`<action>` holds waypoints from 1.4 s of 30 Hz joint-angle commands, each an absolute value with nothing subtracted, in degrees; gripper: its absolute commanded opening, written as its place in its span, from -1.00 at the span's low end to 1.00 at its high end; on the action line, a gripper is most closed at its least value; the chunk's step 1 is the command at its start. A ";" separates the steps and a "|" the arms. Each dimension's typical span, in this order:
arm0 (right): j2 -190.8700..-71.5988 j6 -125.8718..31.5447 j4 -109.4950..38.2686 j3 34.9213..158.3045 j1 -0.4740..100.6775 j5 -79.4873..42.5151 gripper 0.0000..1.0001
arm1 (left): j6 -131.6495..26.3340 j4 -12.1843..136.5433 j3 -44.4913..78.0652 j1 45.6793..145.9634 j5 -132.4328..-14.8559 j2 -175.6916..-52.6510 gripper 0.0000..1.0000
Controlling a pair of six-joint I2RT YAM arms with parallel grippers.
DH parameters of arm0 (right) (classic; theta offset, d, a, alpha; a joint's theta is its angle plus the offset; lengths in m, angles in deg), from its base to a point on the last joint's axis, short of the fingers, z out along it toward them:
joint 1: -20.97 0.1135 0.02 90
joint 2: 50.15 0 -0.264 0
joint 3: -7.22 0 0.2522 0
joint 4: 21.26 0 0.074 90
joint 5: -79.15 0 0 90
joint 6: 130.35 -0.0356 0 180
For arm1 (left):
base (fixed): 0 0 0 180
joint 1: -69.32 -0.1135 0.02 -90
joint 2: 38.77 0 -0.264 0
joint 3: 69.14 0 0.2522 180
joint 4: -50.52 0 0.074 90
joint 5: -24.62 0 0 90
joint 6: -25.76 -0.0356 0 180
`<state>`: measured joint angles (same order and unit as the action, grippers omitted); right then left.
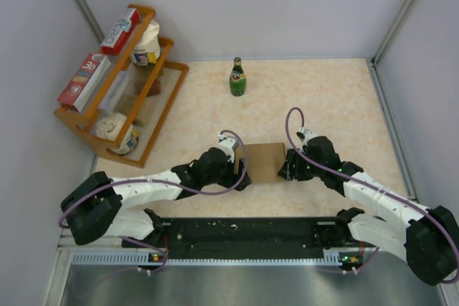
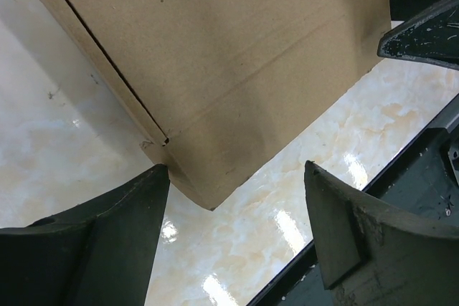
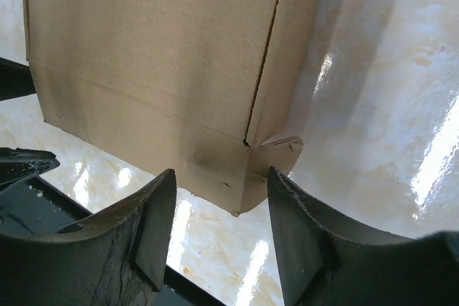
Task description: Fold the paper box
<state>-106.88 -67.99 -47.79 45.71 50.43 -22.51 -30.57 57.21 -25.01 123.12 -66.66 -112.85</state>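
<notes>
- Left wrist view: the left gripper [image 2: 237,167] is standing open, with its two black fingers [image 2: 122,241] wide apart.
- A corner of the paper box [image 2: 215,69] is poking in between those fingers. One finger is sitting right at the box edge. The shiny table [image 2: 64,141] is showing between the other finger and the box.
- Right wrist view: the right gripper [image 3: 221,173] is reaching around another corner of the box. Its fingers are sitting close on both sides of that corner. I cannot tell if they are squeezing it or just sitting next to it.
- A little flap [image 3: 283,150] is sticking out at that corner, at about 3 o'clock.
- Seen from the top, the box is looking plain and brown and is lying on the table near the arms. The left gripper is sitting at its 9 o'clock side and the right gripper at its 3 o'clock side.
- A green bottle [image 1: 237,77] is standing up at 12 o'clock from the box, well apart from it.
- A wooden rack [image 1: 178,68] is sitting at 10 o'clock from the box, at the table's edge. It is holding red-and-white boxes [image 1: 120,30] and white tubs [image 1: 145,46].
</notes>
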 commanded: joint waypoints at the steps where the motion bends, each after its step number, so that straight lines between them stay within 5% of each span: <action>1: -106.75 -67.51 -45.30 46.29 49.89 -24.47 0.04 | -30.93 54.62 -22.60 123.46 -67.32 -113.21 0.59; 42: -107.90 -66.63 -45.39 46.20 49.98 -22.97 -0.12 | -32.16 56.72 -21.98 123.37 -66.44 -114.00 0.45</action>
